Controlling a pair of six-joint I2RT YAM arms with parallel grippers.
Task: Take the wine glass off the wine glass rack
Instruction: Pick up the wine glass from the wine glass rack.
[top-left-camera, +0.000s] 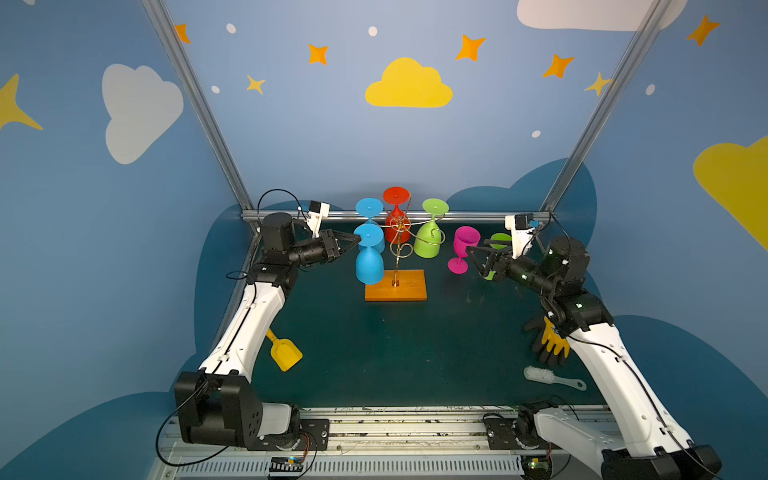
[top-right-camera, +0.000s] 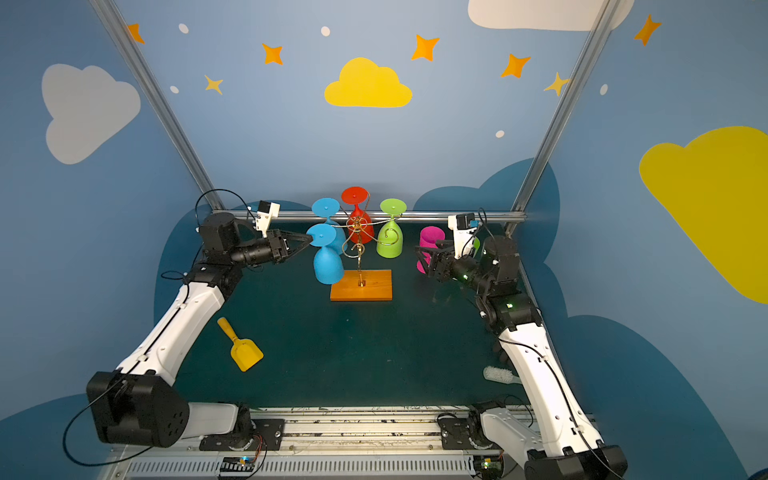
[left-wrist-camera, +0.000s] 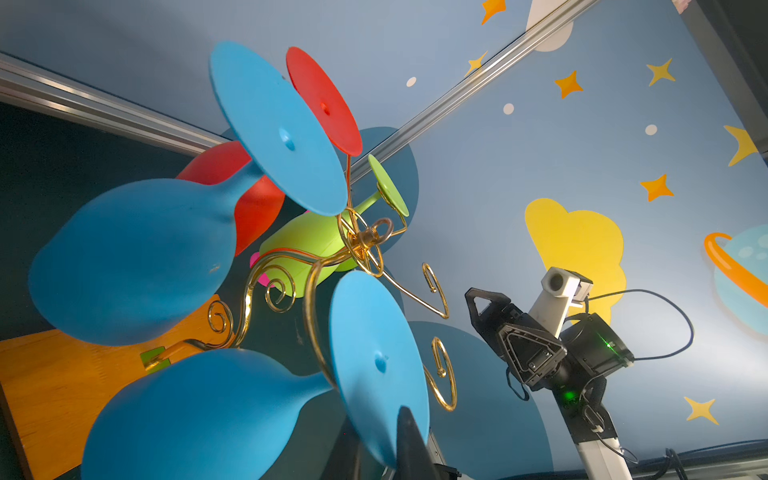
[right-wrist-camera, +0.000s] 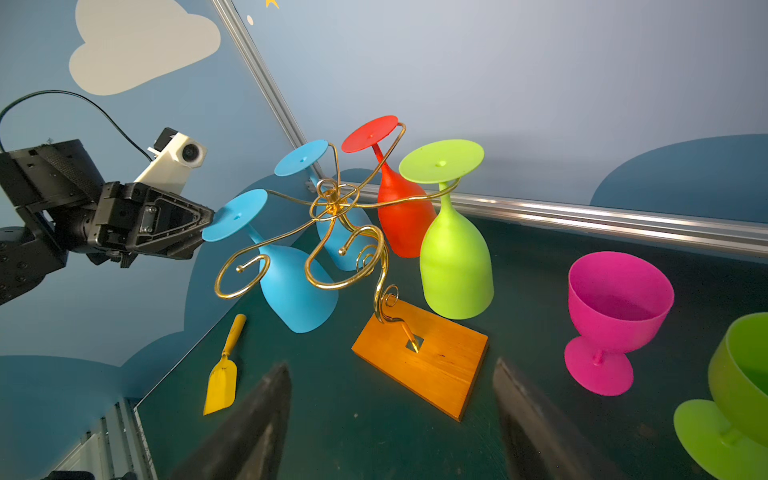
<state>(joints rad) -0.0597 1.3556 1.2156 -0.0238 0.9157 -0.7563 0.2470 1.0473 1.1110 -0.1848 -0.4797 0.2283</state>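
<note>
The wine glass rack (top-left-camera: 398, 245), gold wire on an orange wooden base (top-left-camera: 397, 286), stands mid-table with glasses hanging upside down from it. At its front left hangs a blue wine glass (top-left-camera: 369, 264) (top-right-camera: 328, 266) (left-wrist-camera: 199, 415). My left gripper (top-left-camera: 359, 240) (top-right-camera: 311, 239) (left-wrist-camera: 380, 432) is shut on the rim of its foot disc (left-wrist-camera: 378, 361), one finger on each face. A second blue glass (top-left-camera: 369, 208), a red one (top-left-camera: 395, 226) and a green one (top-left-camera: 428, 243) hang behind. My right gripper (top-left-camera: 476, 262) (right-wrist-camera: 390, 365) stands open and empty to the right of the rack.
A pink glass (top-left-camera: 465, 245) (right-wrist-camera: 615, 307) and a green glass (top-left-camera: 500, 239) (right-wrist-camera: 739, 374) stand upright on the table beside my right gripper. A yellow scoop (top-left-camera: 284, 351) lies at the left. Black-and-yellow gloves (top-left-camera: 550, 340) and a white brush (top-left-camera: 548, 376) lie at the right.
</note>
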